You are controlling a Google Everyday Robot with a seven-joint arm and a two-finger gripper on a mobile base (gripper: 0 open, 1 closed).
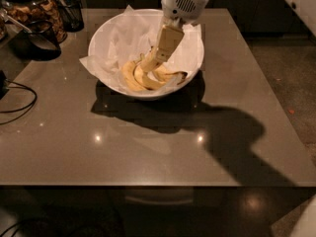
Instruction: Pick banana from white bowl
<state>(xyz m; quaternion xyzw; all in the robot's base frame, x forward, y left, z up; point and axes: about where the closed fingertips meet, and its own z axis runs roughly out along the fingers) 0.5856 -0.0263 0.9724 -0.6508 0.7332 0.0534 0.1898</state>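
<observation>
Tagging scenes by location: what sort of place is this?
Likely a kitchen or break room: jars of snacks at the back left, a white bowl of bananas on a glossy grey table. The hand is down in the bowl, at the bananas.

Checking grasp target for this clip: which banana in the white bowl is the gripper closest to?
The middle banana: the gripper hangs over its upper end, inside the white bowl; the left banana and right banana lie aside.
</observation>
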